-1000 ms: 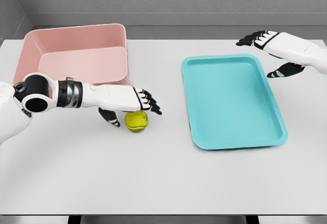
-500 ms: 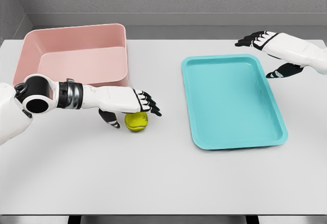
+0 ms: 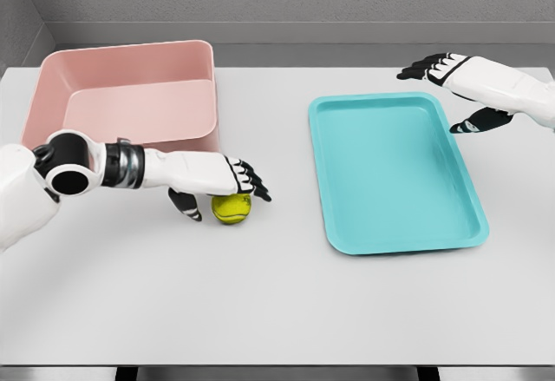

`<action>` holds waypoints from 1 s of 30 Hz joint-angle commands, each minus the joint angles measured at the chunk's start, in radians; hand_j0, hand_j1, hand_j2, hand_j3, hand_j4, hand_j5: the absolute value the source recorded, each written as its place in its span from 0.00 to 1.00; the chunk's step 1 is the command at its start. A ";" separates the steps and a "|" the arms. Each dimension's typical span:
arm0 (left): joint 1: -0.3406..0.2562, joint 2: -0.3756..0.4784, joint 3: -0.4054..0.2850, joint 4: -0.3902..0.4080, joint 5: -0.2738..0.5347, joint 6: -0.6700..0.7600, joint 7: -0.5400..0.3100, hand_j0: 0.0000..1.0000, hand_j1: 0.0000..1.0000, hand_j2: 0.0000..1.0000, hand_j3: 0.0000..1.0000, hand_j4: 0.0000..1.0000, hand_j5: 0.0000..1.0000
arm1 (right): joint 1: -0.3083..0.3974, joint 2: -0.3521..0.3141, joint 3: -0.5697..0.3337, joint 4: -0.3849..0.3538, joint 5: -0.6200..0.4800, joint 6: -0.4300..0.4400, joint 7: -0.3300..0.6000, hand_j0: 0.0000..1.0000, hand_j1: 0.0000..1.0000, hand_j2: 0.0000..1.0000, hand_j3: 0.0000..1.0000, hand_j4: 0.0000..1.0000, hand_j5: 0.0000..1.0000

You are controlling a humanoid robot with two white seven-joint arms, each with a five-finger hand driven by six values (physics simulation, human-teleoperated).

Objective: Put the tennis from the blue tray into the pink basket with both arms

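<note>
Far left, the rectangular pink plastic basket [image 3: 130, 95] stands on the flat white desk [image 3: 277, 303], open side up, nothing visible inside it; just in front of its near right corner, my left hand [image 3: 227, 183] lies palm-down over the fuzzy yellow-green tennis ball [image 3: 231, 208], four fingers [image 3: 251, 181] stretched over its top, thumb [image 3: 185, 204] low on its left flank; the hand caps the ball without having closed on it, and whether skin touches felt cannot be told from this view; the ball rests on the desk, outside the tray. To do this step well, I judge that the fingers should wrap down the right side while the thumb presses in opposite, squeezing through the ball's middle; a press from above alone would likely roll it off toward the tray; once held, the lift must clear the basket's near wall before release. Centre right, the shallow turquoise rectangular plastic tray [image 3: 334, 164] lies empty; beyond its far right corner, my right hand [image 3: 455, 86] hovers with fingers loosely extended, gripping nothing.
</note>
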 commanded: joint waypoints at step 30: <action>0.008 -0.005 0.000 0.002 0.015 0.002 0.000 0.55 0.55 0.55 0.55 0.55 0.55 | 0.000 -0.004 -0.002 -0.002 -0.007 0.002 -0.001 1.00 1.00 1.00 1.00 1.00 1.00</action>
